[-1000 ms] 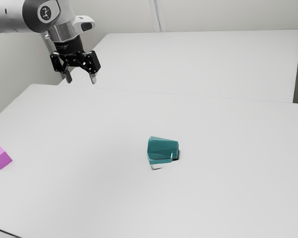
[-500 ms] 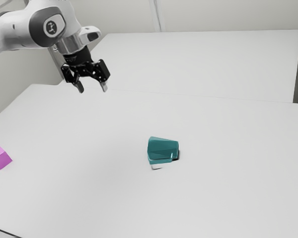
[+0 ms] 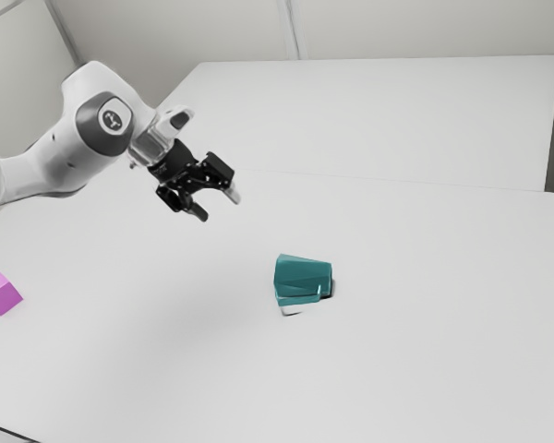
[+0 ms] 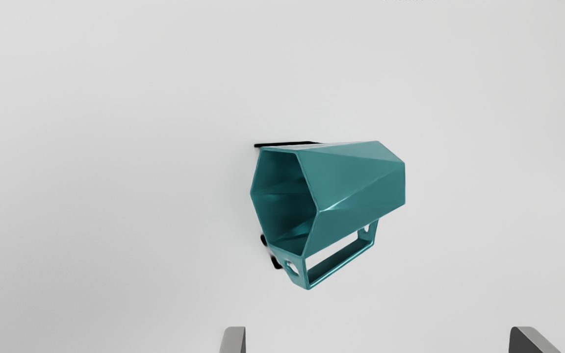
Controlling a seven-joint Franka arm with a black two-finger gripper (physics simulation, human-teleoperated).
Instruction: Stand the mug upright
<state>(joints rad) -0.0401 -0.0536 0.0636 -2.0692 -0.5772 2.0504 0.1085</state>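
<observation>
In the exterior view, a pink cube sits well apart from the mug.

Bright, diffuse light washes a smooth white table, glinting along a faceted teal mug edged by black shadow.
</observation>
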